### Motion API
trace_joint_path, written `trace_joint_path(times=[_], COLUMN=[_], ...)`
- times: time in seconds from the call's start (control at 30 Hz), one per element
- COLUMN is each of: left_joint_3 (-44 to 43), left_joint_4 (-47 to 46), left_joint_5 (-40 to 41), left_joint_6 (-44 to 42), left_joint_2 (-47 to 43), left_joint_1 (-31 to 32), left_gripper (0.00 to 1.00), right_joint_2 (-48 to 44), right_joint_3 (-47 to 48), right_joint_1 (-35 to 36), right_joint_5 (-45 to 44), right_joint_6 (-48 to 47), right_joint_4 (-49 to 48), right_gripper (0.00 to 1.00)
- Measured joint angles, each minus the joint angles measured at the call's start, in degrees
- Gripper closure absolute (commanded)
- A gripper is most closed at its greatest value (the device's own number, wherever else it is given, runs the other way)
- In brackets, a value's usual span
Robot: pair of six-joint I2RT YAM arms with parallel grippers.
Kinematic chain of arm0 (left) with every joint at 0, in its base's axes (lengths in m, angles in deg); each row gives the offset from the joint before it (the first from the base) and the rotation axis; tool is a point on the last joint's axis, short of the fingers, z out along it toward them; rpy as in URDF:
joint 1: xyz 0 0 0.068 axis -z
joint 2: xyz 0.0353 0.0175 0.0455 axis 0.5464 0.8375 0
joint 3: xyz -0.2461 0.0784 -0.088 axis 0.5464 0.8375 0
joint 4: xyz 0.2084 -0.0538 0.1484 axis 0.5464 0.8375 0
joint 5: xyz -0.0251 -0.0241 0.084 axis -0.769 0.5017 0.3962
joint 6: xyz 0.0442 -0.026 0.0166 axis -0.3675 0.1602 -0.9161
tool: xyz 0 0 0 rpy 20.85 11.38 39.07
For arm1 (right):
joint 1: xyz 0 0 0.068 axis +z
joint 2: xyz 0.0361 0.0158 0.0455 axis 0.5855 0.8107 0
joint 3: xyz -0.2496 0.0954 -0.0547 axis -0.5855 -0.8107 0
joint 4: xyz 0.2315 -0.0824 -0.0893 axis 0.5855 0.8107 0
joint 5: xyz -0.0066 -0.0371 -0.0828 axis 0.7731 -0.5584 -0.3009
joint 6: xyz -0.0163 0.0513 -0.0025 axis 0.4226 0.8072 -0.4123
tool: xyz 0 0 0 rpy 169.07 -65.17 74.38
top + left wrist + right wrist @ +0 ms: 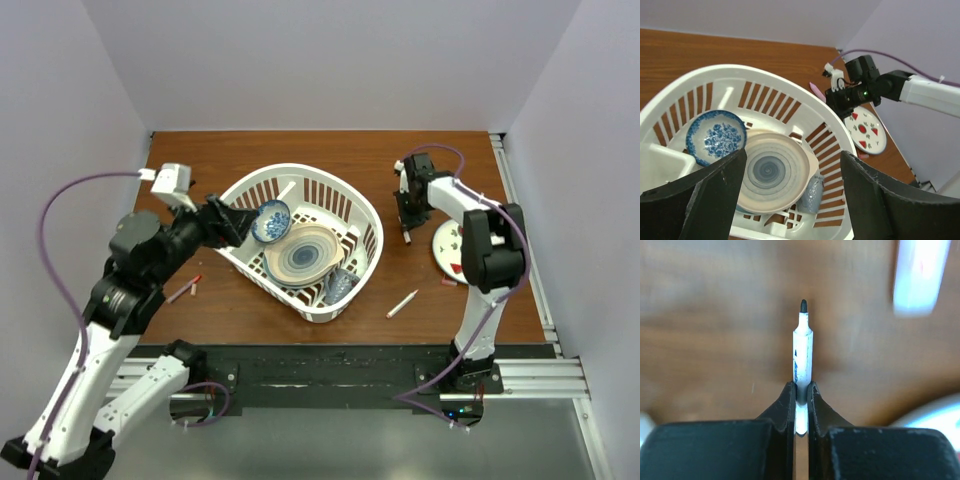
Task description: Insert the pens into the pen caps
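The right pincer (801,387) is clamped on a white black-tipped marker pen (803,345) above the brown wooden desk (715,340). The left pincer (792,165) gapes wide, empty, by the white plastic basket (740,70).

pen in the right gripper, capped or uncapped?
Uncapped. The white pen clamped in the right gripper shows its bare dark tip, no cap on it.
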Motion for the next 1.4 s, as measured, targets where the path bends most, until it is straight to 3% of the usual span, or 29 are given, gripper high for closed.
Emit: trace_joint_path(times=[0.1,0.13,0.33,0.47,0.67,1.0,1.1,1.17,1.3,1.33,1.4], left_joint_3=[-2.5,-3.0,-3.2,-3.0,-2.4,0.7,1.4,1.4,1.6,1.7,2.3], left_joint_4=[0.2,-1.0,-4.8,-11.5,-22.1,-35.2,-37.5,-38.7,-40.5,-41.4,-43.0], left_joint_5=[-4.2,-6.9,-13.2,-18.6,-23.9,-26.4,-27.0,-27.4,-28.9,-29.4,-30.0], left_joint_6=[0.5,1.2,3.6,6.1,10.1,12.5,13.4,14.1,15.7,16.1,17.1], left_joint_2=[6.3,9.8,17.8,22.9,27.9,32.7,34.0,34.9,35.7,35.6,35.4], left_joint_1=[0.0,0.0,0.0,0.1,1.8,6.3,6.4,6.4,6.4,6.6,6.9], left_gripper=[0.25,0.25,0.25,0.26,0.26,0.28,0.35,0.45,0.84,1.0,1.0], right_joint_2=[-7.3,-14.7,-34.7,-44.8,-49.0,-49.1,-49.1,-49.1,-48.8,-48.5,-48.0], right_joint_3=[-4.4,-7.4,-14.4,-18.1,-20.5,-20.6,-20.6,-20.6,-20.6,-20.6,-20.6], right_joint_1=[0.0,0.0,0.8,5.9,15.9,21.2,23.1,24.1,25.3,25.3,25.6], right_joint_5=[0.4,3.0,10.4,15.3,20.3,23.1,23.3,23.3,23.2,23.1,23.4], right_joint_6=[3.8,6.4,13.2,18.6,26.1,32.5,32.9,33.1,33.4,33.4,33.3], right_joint_4=[0.5,-1.4,-8.4,-13.8,-20.0,-25.6,-26.3,-26.6,-26.9,-26.8,-27.0], right_gripper=[1.0,1.0,1.0,1.0,1.0,1.0,1.0,1.0,1.0,0.97,0.84])
